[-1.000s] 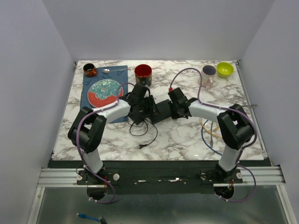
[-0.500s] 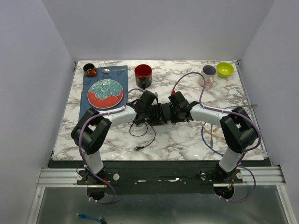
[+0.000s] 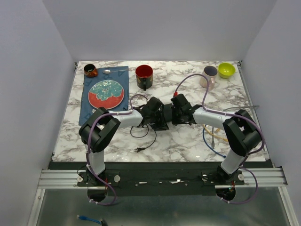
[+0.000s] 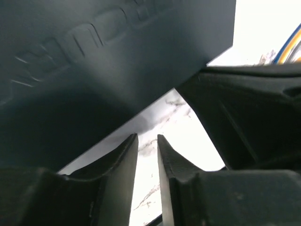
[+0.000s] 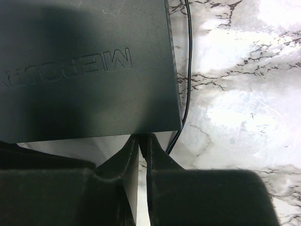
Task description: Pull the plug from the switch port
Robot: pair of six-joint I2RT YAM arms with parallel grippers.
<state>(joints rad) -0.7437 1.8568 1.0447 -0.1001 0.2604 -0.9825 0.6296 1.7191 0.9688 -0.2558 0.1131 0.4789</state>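
I am looking at both arms meeting over the middle of the marble worktop (image 3: 183, 141), where the black switch (image 5: 84, 70) is lying flat between them. From overhead the two wrists are crowding over it, so the port and the plug are hiding from me.

The left fingers (image 4: 120, 174) are standing a narrow gap apart with nothing between them, only marble showing through. They are sitting near the switch's edge. Its embossed casing is filling the upper left of that wrist view, and the right arm's dark body is sitting close on the other side.

The right fingers (image 5: 124, 165) are sitting almost together, leaving only a slit, and their tips are meeting the near edge of the casing. I cannot tell whether they are pinching it.

A thin black cable (image 5: 188, 56) is running along the switch's side. Overhead it is looping toward the near edge of the worktop, with its loose end (image 3: 139, 149) lying on the marble.
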